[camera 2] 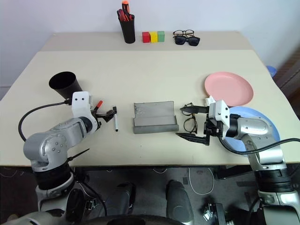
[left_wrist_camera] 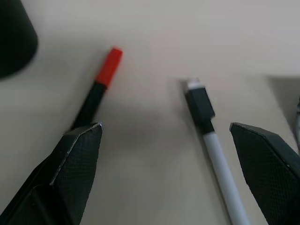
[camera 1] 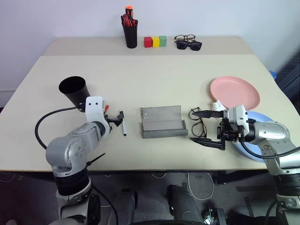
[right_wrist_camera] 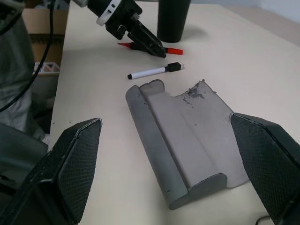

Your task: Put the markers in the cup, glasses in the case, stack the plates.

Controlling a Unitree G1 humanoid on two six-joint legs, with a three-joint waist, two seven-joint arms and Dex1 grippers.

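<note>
At the far edge of the beige table [camera 1: 150, 79] we see a straight black pen pot [camera 1: 131, 35] holding red-and-orange pens [camera 1: 128, 17]; beside it sit three small blocks [camera 1: 155, 41], red, yellow and green, touching in a row; further right, thick-rimmed black spectacles [camera 1: 184, 38] lie just behind dark sunglasses [camera 1: 189, 45].

Case [camera 1: 161, 122] lies open mid-table, two markers [camera 1: 123, 127] to its left with the cup [camera 1: 75, 92] behind them, glasses [camera 1: 198, 123] just right of the case. Plates [camera 1: 234, 91] sit right of the glasses, one behind the other. At the far edge stand a pen pot [camera 1: 131, 33], blocks [camera 1: 155, 41] to its right, then two more pairs of spectacles [camera 1: 188, 41].
</note>
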